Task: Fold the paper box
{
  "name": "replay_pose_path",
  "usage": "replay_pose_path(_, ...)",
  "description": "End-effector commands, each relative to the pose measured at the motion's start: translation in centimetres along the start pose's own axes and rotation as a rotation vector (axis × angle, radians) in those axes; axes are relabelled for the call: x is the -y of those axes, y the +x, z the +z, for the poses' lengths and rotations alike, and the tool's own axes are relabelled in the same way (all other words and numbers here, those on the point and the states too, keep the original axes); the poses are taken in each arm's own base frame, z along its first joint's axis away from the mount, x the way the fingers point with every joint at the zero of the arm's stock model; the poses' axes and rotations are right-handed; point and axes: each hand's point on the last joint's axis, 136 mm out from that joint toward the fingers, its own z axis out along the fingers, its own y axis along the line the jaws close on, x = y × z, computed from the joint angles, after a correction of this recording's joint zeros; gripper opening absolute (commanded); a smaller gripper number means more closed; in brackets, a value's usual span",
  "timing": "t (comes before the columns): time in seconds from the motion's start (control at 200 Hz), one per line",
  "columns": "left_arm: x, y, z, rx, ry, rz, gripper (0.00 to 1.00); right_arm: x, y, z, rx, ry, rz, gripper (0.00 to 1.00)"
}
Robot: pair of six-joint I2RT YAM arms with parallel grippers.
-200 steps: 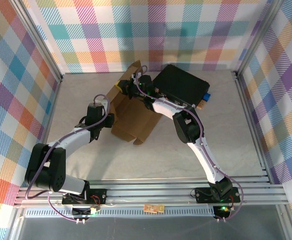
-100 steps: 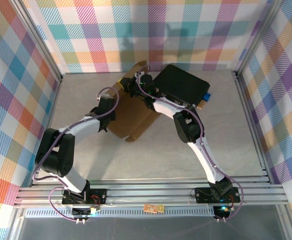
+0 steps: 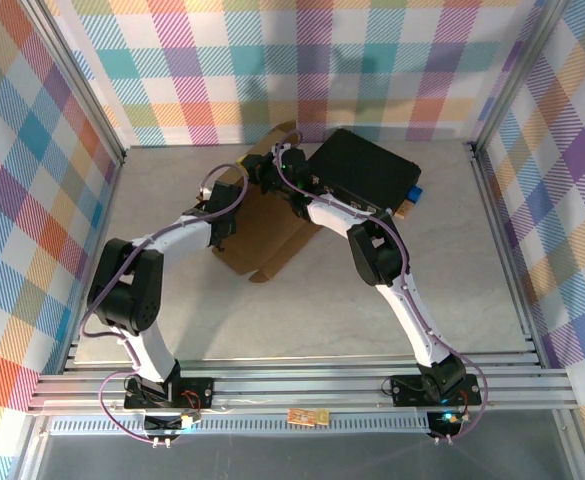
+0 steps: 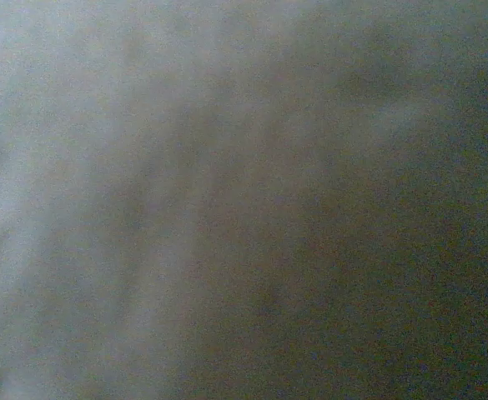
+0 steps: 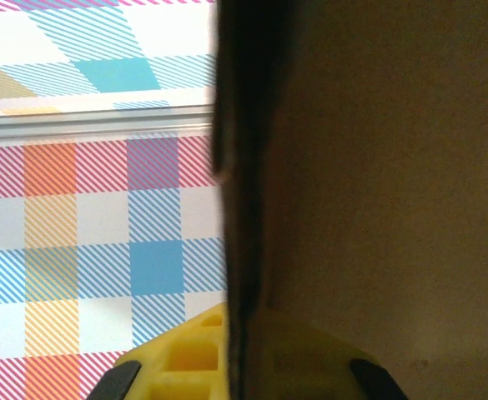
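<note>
Plaid walls (image 3: 302,60) enclose a grey table (image 3: 302,320); the box (image 3: 272,235) lies on it toward the far side, just left of a black case (image 3: 364,168). The box is not yet formed. Its main panel rests flat on the table, and one flap (image 3: 272,140) stands raised at the far edge

Right gripper (image 3: 272,165): pressed together at the raised flap. In the right wrist view the cardboard edge runs upright between the yellow fingers (image 5: 181,367), so the jaws appear to pinch the flap. Judged purpose: keep the flap upright at its crease so that it cannot drop flat while the other arm works

Left gripper (image 3: 224,222): positioned over the left edge of the flat panel, at or very near the cardboard. The left wrist view is a brown-grey blur, consistent with a lens very close to a surface. The jaws are partly open; whether they hold anything cannot be told. Judged purpose: press the panel down as an anchor, or work on a side flap

Judged stage: early, with one flap up and no walls locked

Caution: the right arm passes close beside the case, and pulling on the pinched flap could drag the whole sheet across the table
</note>
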Motion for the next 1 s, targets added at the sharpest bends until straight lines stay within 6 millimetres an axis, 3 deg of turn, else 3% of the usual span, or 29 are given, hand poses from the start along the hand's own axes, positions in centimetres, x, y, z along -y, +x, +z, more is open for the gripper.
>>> replay_pose_path(0.0,0.2,-0.3,0.9,-0.029,-0.039,0.023,0.3,3.8,3.4,0.3,-0.141,0.115,0.087,0.0)
replay_pose_path(0.21,-0.7,1.1,2.1,-0.13,-0.149,0.123,0.19,3.8,3.3,0.4,-0.132,0.116,0.098,0.0)
replay_pose_path(0.395,-1.4,1.2,2.0,-0.123,-0.178,0.152,0.0,3.9,3.0,0.4,-0.119,0.118,0.105,0.0)
replay_pose_path(0.585,-1.9,0.9,1.6,-0.114,-0.195,0.168,0.0,3.4,2.8,0.4,-0.105,0.126,0.106,0.0)
replay_pose_path(0.67,-2.3,0.4,1.3,-0.109,-0.199,0.17,0.0,2.9,2.7,0.2,-0.095,0.142,0.1,0.18)
replay_pose_path(0.805,-3.1,-0.4,0.3,-0.109,-0.18,0.166,0.0,0.3,2.0,-1.1,-0.046,0.17,0.068,0.51)
replay_pose_path(0.995,-4.3,-0.7,-1.6,-0.158,-0.091,0.179,0.0,-5.8,-0.1,-5.1,0.077,0.211,-0.014,0.74)
